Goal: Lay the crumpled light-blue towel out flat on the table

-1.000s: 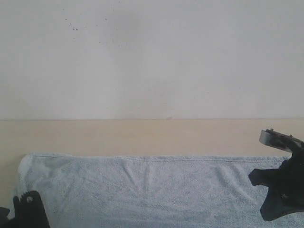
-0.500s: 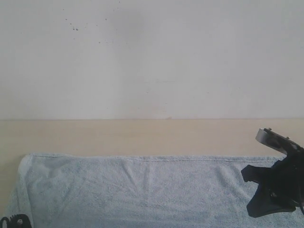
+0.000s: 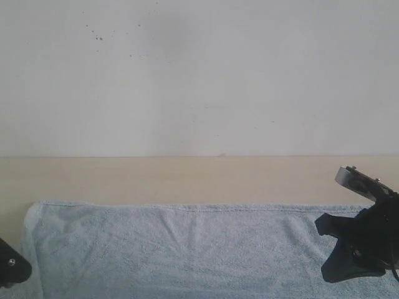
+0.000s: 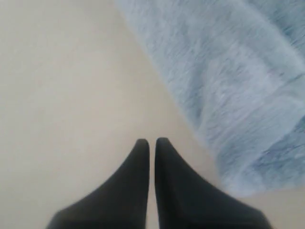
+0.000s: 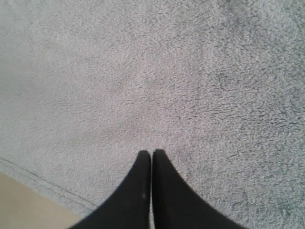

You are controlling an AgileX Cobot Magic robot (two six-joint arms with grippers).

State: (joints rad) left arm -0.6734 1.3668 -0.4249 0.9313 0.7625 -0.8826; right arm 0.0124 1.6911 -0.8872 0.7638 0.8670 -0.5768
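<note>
The light-blue towel (image 3: 187,249) lies spread across the near part of the beige table (image 3: 187,177), its far hem running straight. My left gripper (image 4: 151,141) is shut and empty over bare table, just beside the towel's edge (image 4: 238,95); only a dark bit of it (image 3: 9,269) shows at the exterior view's lower left. Over the towel's right end my right gripper (image 3: 343,249) hovers. The right wrist view shows that gripper (image 5: 151,152) shut, nothing in it, above the fluffy cloth (image 5: 167,86) close to the hem.
A white speckled wall (image 3: 199,75) rises behind the table. A strip of bare table lies between the towel's far hem and the wall, and a narrow strip (image 3: 9,218) to the towel's left.
The left gripper has drawn back off the towel's left end towards the lower left corner. The right gripper shifted slightly left over the towel. The towel's left edge lies much as before.
</note>
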